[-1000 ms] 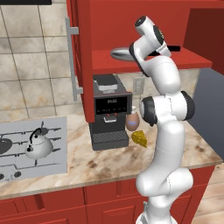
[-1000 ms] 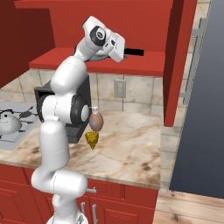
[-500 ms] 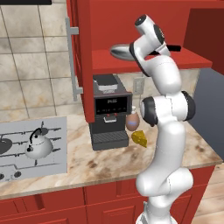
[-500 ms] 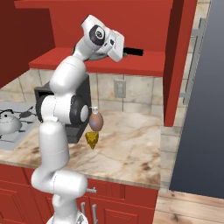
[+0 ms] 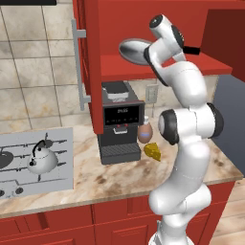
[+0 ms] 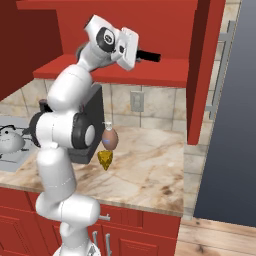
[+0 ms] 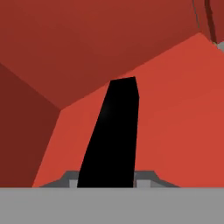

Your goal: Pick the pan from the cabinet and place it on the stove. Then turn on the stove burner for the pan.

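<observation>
The pan (image 5: pixel 135 50) is in the open cabinet (image 5: pixel 158 67), just above its lower shelf, with the round silver body toward the left and the straight black handle (image 6: pixel 148 56) pointing to the right, out toward the open side. This position is convenient, because the handle is the part that the arm can reach without going deep inside.

The gripper (image 6: pixel 131 54) is raised up to the level of the shelf and sits over the root of the handle. In the hand view the black handle (image 7: pixel 111 135) rises from between the two jaw tips at the bottom edge and runs away along the red shelf floor. So the jaws seem to be clenched around the handle, one on each side. I judge this a grasp on the handle, although the contact itself is hidden at the edge of that view. The pan seems to be already lifting off the shelf, its round body tilted up.

Below, on the table (image 5: pixel 115 177), stand a black coffee machine (image 5: pixel 118 125), a small brownish bottle (image 6: pixel 109 138) and a wedge of cheese (image 5: pixel 153 151). They are directly under the cabinet, so I think the pan must come outward first and only then down, to avoid them.

The stove (image 5: pixel 62 158) lies on the left of the table, well apart from the cabinet. A silver kettle (image 5: pixel 40 158) already occupies one burner, so the pan needs another, free burner.
</observation>
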Motion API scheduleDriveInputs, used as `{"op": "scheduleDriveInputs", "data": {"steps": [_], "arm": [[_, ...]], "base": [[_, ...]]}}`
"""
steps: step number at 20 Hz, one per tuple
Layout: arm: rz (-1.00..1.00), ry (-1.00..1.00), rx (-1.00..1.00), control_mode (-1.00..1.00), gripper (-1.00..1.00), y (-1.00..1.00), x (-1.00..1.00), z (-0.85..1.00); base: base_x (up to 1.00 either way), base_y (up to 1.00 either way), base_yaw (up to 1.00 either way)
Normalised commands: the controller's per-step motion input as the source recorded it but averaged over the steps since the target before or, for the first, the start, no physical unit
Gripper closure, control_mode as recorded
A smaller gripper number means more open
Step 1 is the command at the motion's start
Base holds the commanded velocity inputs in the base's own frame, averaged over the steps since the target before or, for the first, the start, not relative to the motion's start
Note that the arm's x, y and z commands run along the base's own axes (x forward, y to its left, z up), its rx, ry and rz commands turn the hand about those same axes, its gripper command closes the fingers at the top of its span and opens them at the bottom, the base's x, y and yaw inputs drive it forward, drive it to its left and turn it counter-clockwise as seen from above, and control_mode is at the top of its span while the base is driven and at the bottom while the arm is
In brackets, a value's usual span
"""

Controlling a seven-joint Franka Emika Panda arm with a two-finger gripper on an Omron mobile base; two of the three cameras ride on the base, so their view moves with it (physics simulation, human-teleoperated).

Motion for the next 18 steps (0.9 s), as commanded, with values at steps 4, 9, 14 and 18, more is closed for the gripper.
{"op": "scheduleDriveInputs", "data": {"steps": [4,9,14,18], "arm": [[0.00,-0.34,-0.01,-1.00,1.00,0.00,-0.72,0.00],[0.00,-0.34,-0.02,-1.00,1.00,0.00,-0.78,0.00],[-0.01,-0.27,-0.01,-1.00,1.00,0.00,-0.90,0.01],[-0.03,-0.16,0.00,-1.00,1.00,0.00,-0.98,0.10]], "base": [[0.00,0.00,0.00],[0.00,0.00,0.00],[0.00,0.00,0.00],[0.00,0.00,0.00]]}}
